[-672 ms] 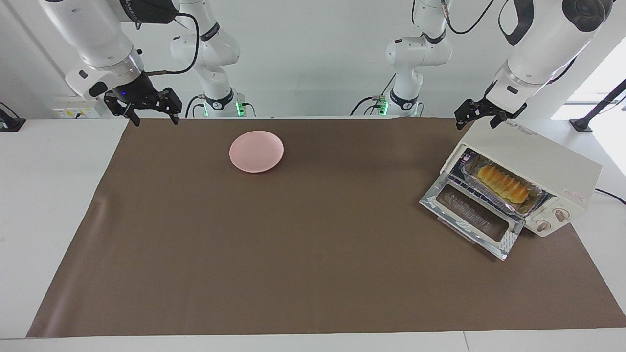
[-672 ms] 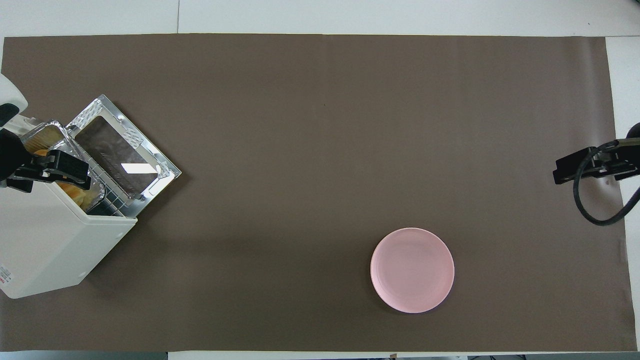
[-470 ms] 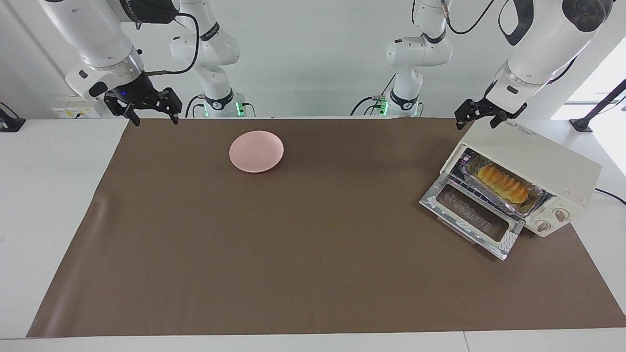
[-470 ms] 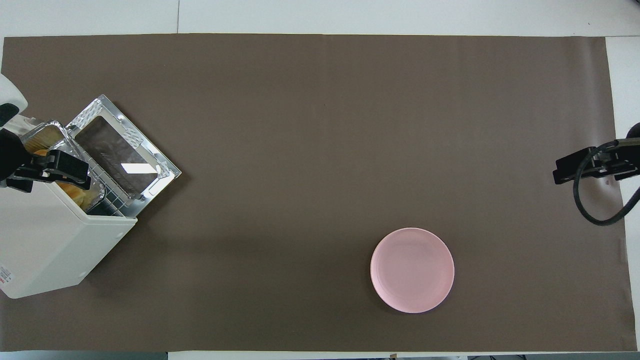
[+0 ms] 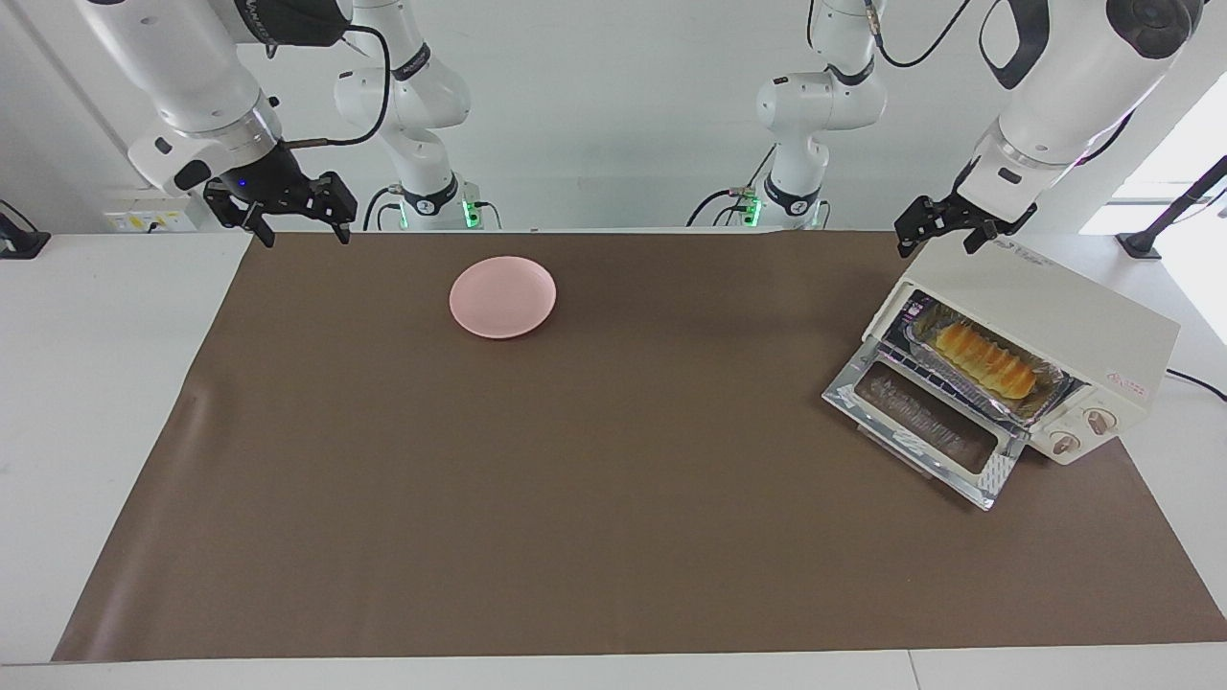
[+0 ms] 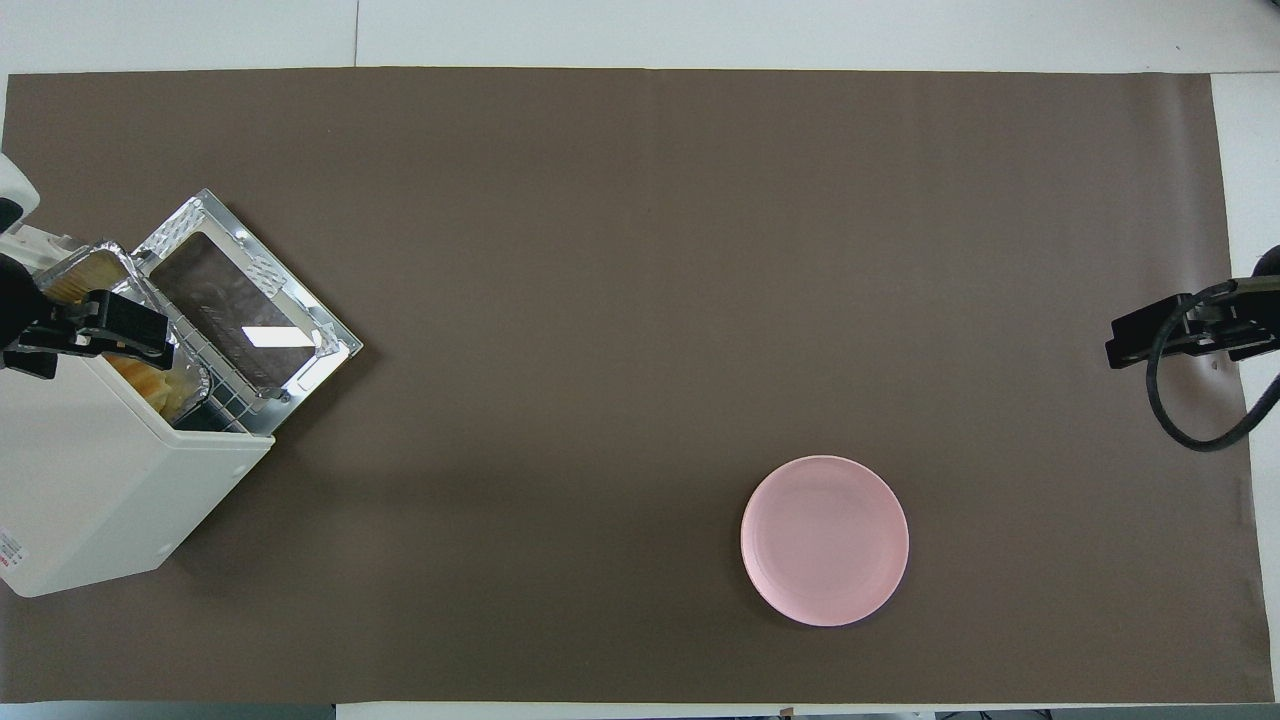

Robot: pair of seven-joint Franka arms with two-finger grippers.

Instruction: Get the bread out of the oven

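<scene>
Left gripper (image 5: 936, 230) has drifted slightly toward its own end of the table since 0.7 s ago; bread not yet touched

Facing view: left gripper hangs above the toaster oven's (image 5: 1045, 311) top edge nearest the robots, fingers spread, nothing held. Bread (image 5: 985, 357) lies in the foil tray (image 5: 1053, 395) on the wire rack, drop-down door (image 5: 925, 426) fully open. Right gripper (image 5: 289, 214) waits over the mat edge, jaws apart, empty. Pink plate (image 5: 502, 296) sits well apart from the oven.
Overhead view: left gripper (image 6: 85, 330) covers the oven mouth; bread (image 6: 80, 281) partly hidden under it. Judgement: come round in front of the door, enter low and level, grip across the loaf's width, gently – it likely squashes – clear of foil rim
</scene>
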